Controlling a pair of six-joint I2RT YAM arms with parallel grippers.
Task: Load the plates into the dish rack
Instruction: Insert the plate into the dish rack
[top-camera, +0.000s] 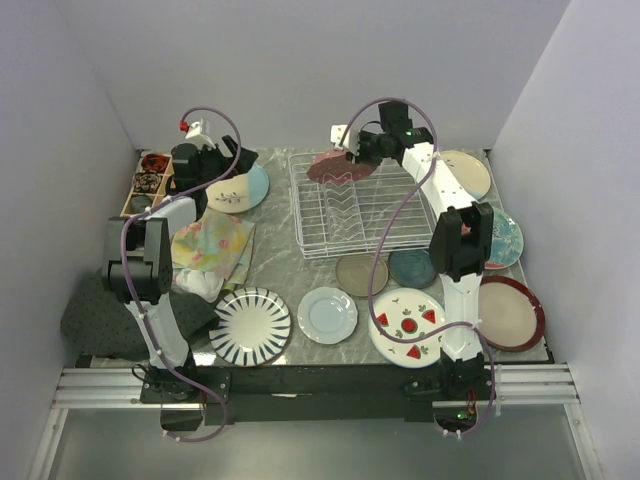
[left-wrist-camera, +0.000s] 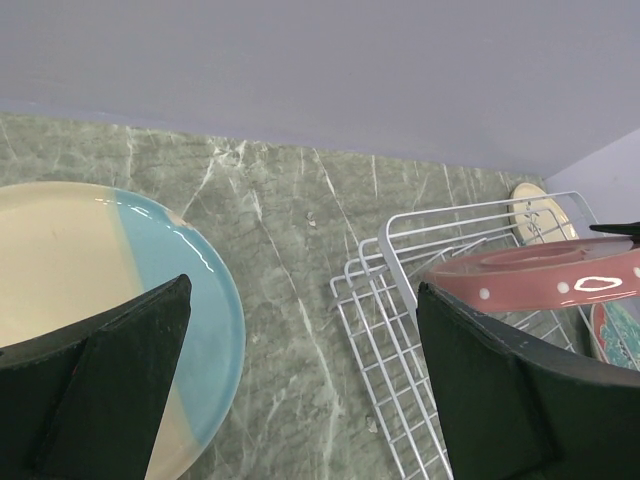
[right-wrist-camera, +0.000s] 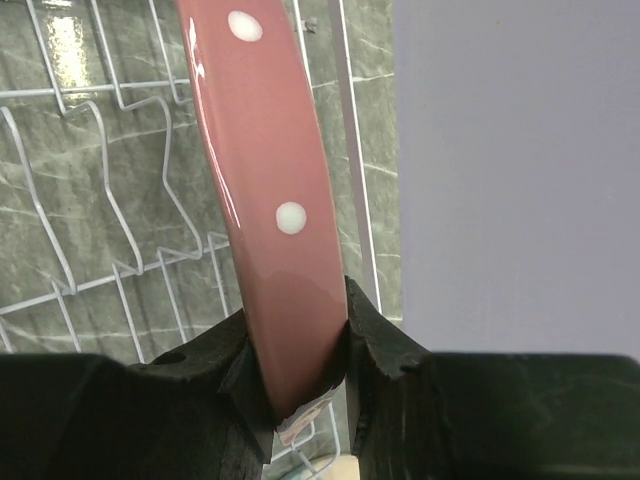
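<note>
My right gripper (top-camera: 357, 153) (right-wrist-camera: 295, 335) is shut on the rim of a pink dotted plate (top-camera: 338, 167) (right-wrist-camera: 262, 180), holding it on edge over the back of the white wire dish rack (top-camera: 350, 215) (right-wrist-camera: 90, 190). The rack's tines hold nothing else. My left gripper (top-camera: 213, 168) (left-wrist-camera: 300, 300) is open, hovering over the back edge of a cream-and-blue plate (top-camera: 243, 188) (left-wrist-camera: 90, 250), left of the rack. More plates lie flat in front: navy-striped (top-camera: 250, 325), pale blue (top-camera: 327, 314), watermelon-print (top-camera: 407, 326), taupe (top-camera: 360, 274), dark teal (top-camera: 412, 267).
A floral cloth (top-camera: 212, 245) lies left of the rack, with a wooden compartmented box (top-camera: 148, 183) at back left and a dark cloth (top-camera: 100, 315) at front left. On the right lie a red-rimmed plate (top-camera: 512, 312), a teal patterned plate (top-camera: 505, 238) and a cream plate (top-camera: 468, 173).
</note>
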